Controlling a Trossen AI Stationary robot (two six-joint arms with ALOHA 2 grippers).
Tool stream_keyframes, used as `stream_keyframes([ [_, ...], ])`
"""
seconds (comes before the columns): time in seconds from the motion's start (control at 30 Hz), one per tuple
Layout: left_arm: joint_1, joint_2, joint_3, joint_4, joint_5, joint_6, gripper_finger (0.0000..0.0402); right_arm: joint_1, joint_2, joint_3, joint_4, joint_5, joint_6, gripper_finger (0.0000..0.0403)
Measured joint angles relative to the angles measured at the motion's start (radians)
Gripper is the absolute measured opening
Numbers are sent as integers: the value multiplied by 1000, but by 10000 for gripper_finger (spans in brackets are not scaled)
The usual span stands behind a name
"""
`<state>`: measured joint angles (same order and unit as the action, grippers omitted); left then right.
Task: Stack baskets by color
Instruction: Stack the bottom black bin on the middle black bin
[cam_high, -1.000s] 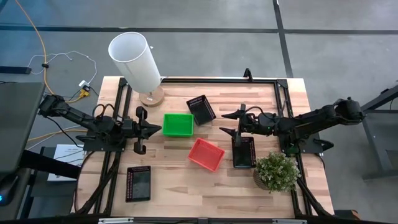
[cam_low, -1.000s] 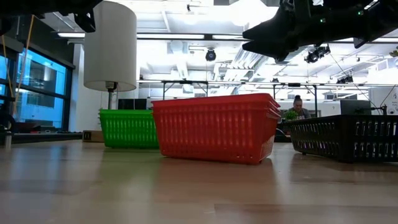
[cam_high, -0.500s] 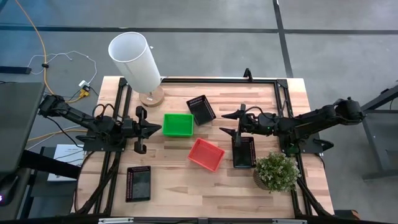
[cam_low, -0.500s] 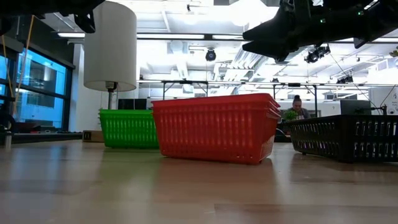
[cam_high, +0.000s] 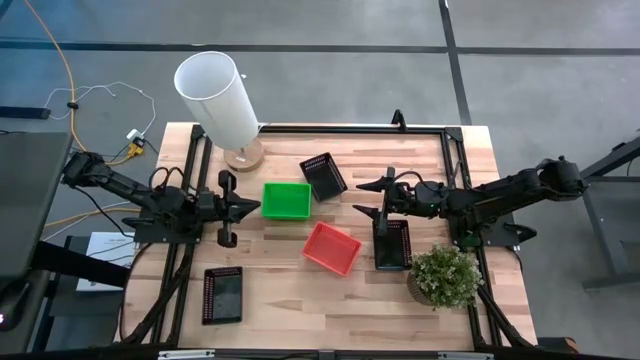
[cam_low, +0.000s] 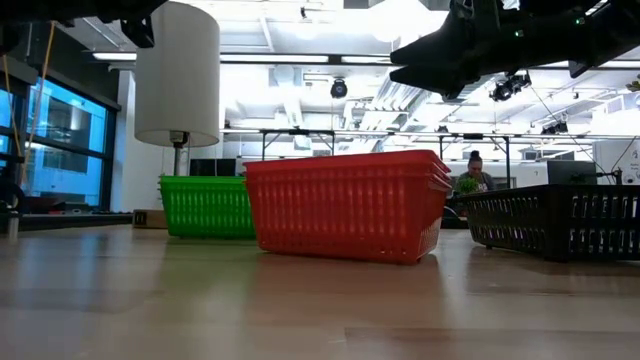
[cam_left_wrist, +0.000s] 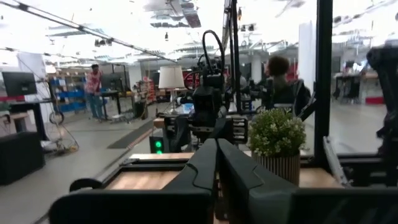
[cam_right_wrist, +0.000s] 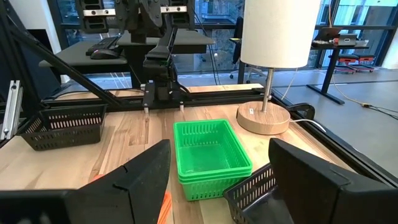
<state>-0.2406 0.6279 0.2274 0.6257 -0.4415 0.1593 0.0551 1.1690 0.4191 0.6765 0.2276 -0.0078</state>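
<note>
A green stack of baskets (cam_high: 286, 200) (cam_right_wrist: 210, 155) rests on its base mid-table. A red stack (cam_high: 332, 247) (cam_low: 345, 205) sits nearer the front. One black basket (cam_high: 323, 176) lies askew behind the green stack, another (cam_high: 392, 243) stands at the right, and another (cam_high: 222, 294) sits at the near left. My left gripper (cam_high: 252, 208) (cam_left_wrist: 216, 152) hovers shut, left of the green stack. My right gripper (cam_high: 366, 198) (cam_right_wrist: 219, 149) hovers open above the table, over the right black basket's far end, pointing at the green stack. Neither gripper holds anything.
A tall white lamp (cam_high: 215, 97) on a round wooden base stands at the far left. A potted plant (cam_high: 445, 277) is at the near right corner. Black frame rails (cam_high: 430, 128) run along the table's far and side edges. Bare wood lies along the front edge.
</note>
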Motion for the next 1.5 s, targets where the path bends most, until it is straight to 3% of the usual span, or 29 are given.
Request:
stream_keyframes([
  [0.2,-56,148,102,-39,-79,56,58,0,0,0,0,0,0,259],
  [0.3,-85,232,198,-159,-126,77,103,0,0,0,0,0,0,259],
  [0.43,-126,320,391,-552,-134,-31,166,0,0,0,-1,-22,7,259],
  [0.6,-174,449,644,-1065,-58,-347,226,0,0,0,-1,-45,8,259],
  [0.73,-230,546,766,-1304,45,-568,250,0,0,0,-8,-45,8,259],
  [1.1,-423,762,760,-1505,172,-984,255,0,0,0,-52,-45,54,259],
  [1.33,-502,843,760,-1654,131,-1033,255,0,3,0,-61,-45,61,259],
  [1.5,-514,886,760,-1738,180,-1100,255,0,3,0,-71,-45,72,259],
])
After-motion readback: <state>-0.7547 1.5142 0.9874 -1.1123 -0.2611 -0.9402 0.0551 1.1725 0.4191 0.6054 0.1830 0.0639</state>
